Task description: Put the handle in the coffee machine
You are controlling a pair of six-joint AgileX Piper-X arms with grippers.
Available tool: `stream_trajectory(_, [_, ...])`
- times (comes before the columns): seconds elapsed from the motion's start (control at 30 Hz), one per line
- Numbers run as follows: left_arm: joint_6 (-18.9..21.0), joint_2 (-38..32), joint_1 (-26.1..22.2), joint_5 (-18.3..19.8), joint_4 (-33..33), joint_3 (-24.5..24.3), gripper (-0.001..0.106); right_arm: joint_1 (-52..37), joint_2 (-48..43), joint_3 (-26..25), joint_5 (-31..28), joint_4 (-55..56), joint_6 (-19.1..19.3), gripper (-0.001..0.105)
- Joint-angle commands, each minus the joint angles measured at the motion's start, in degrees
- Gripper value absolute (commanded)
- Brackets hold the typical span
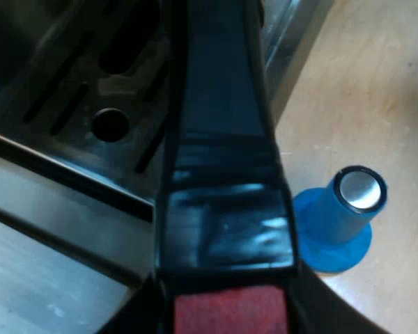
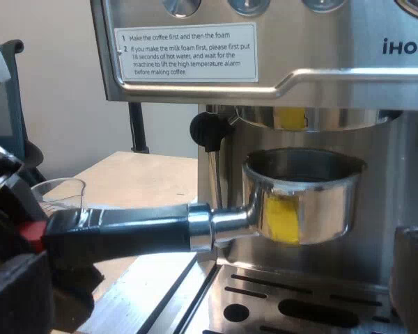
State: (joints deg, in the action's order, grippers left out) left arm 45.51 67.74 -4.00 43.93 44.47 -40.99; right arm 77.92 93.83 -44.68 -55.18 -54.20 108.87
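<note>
Narrow gap between holder point(image 2: 320, 198) and brew head point(image 2: 334, 120) (steam wand point(image 2: 213, 170) beside).

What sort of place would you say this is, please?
Probably a coffee-making bench, perhaps a test setup: an espresso machine on a wooden table, a holder raised just under its brew head, and a blue tamper upright on the table.

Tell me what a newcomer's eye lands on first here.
The shiny, yellow-marked metal holder hangs just under the brew head of the espresso machine, not yet locked in. A bright blue tamper stands upright on the wooden table beside the drip tray.
</note>
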Motion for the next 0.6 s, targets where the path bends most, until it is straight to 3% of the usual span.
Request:
stream_trajectory(0.03, [0.6,-0.1,0.2,2.1,-2.5,-1.5,0.001,0.1,-0.1,-0.1,-0.1,-0.8,0.5,0.105])
stream_trajectory(0.6, [0.6,4.0,0.2,1.5,-3.0,-5.6,0.001,0.1,-0.1,-0.1,-0.1,-0.8,0.5,0.105])
